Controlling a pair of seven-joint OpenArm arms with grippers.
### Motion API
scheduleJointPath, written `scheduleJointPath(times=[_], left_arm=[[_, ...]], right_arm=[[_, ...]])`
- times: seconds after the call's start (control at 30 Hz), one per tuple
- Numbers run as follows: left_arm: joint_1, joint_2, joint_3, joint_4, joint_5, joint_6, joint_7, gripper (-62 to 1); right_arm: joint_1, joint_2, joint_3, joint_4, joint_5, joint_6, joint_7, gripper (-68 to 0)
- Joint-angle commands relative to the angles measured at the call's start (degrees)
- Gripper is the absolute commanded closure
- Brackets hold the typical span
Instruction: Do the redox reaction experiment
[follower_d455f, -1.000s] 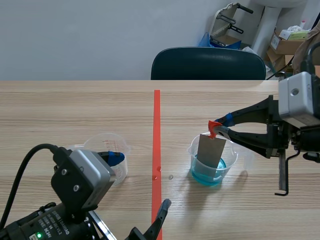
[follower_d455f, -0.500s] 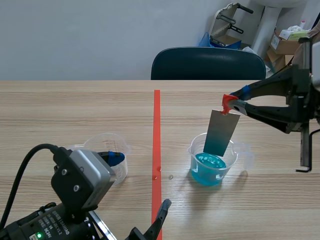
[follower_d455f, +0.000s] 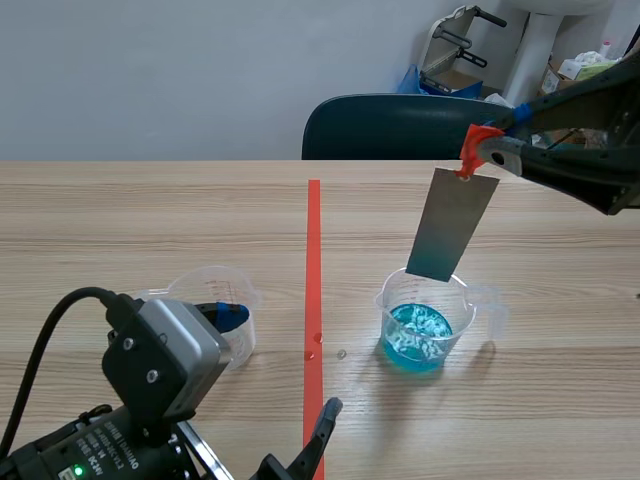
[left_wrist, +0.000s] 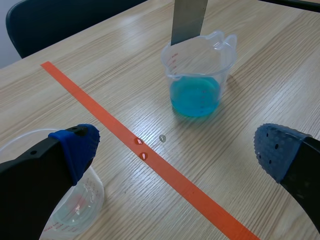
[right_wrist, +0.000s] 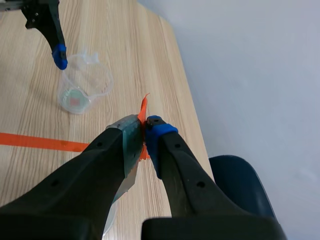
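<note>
Now the right arm's fingers (follower_d455f: 500, 152) are pinching the orange-red tab (follower_d455f: 478, 140) at the top of the grey metal strip (follower_d455f: 452, 225). The strip hangs tilted over the right beaker (follower_d455f: 455, 300), its lower edge about level with the rim and clear of the blue liquid (follower_d455f: 418, 338) inside. That beaker stands on the worktop (follower_d455f: 150, 210), right of the tape line. At the near left, the left arm's fingers (left_wrist: 282, 150) are spread wide, holding nothing, one blue pad (left_wrist: 80, 145) just by the rim of a clear beaker (left_wrist: 75, 212). A dark chair (follower_d455f: 415, 128) stands at the far side.
</note>
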Motion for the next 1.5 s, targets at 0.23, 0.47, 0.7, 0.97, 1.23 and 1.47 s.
scheduleJointPath(times=[0.23, 0.47, 0.7, 0.97, 1.23, 1.47], left_arm=[[-0.02, 0.33, -0.09, 1.01, -0.17, -0.13, -0.79, -62.3], [-0.02, 0.33, -0.09, 1.01, -0.17, -0.13, -0.79, -62.3], [-0.02, 0.33, -0.09, 1.01, -0.17, -0.13, -0.81, -62.3], [-0.02, 0.33, -0.09, 1.01, -0.17, -0.13, -0.81, -62.3], [-0.02, 0.33, -0.09, 1.01, -0.17, -0.13, -0.81, -62.3], [-0.02, 0.33, -0.09, 1.01, -0.17, -0.13, -0.81, -62.3]], right_arm=[[0.63, 3.69, 1.2, 3.76, 6.75, 0.35, -2.97, -0.8], [0.63, 5.73, 1.2, 6.84, 12.79, 0.35, -8.9, -0.8], [0.63, 6.43, 2.64, 9.29, 19.43, 0.35, -16.46, -0.8], [0.63, 6.43, 4.94, 13.07, 25.55, 0.35, -24.98, -0.8], [0.63, 6.43, 4.96, 15.85, 33.07, 0.35, -35.58, -0.8], [0.63, 6.4, 5.6, 16.96, 36.37, 0.35, -40.35, -0.8]])
